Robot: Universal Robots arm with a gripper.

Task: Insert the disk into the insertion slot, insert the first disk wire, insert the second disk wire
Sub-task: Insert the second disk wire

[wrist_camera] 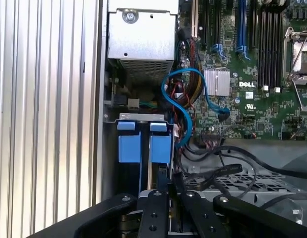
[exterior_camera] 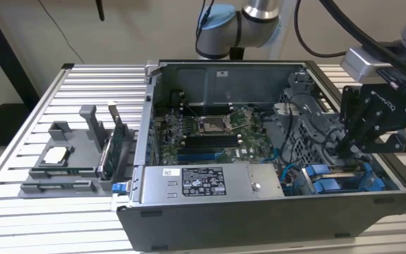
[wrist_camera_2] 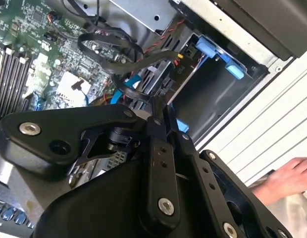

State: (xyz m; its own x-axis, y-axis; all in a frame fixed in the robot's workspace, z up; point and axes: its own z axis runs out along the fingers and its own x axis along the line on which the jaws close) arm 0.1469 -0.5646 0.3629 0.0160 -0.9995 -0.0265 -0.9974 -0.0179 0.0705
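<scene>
Item 1. Black two-finger gripper (wrist_camera: 162, 191) on the Universal Robots arm. The fingers are drawn close together. A thin dark piece sits at their tips, and I cannot tell whether it is a connector in their grasp. The tips are lowered at the drive cage, just behind the blue carrier.

Item 2. Flat disk in its bright blue plastic carrier frame (wrist_camera: 161, 144). It appears seated in the insertion slot (wrist_camera: 143, 117), the narrow bay of the grey perforated-metal cage. Two blue tabs lie side by side.

Item 3. Black ribbon wires (wrist_camera_2: 119, 59) and a light-blue looped cable (wrist_camera: 185, 94), crowded beside the cage.

Item 4. Green motherboard (wrist_camera: 252, 74), further off.

Handling note: the step looks like wire insertion. In my judgement, the plug should be square to the socket at the drive's back and pushed straight in, with the loose loops clear of the fingers.

Views:
- The exterior view places the gripper (exterior_camera: 350, 151) over the cage, on that view's right.
- It also adds the grey power-supply box (exterior_camera: 203, 182) and the slatted aluminium table (exterior_camera: 19, 222).
- The second wrist view adds a person's hand (wrist_camera_2: 287, 178) resting outside the case.
</scene>
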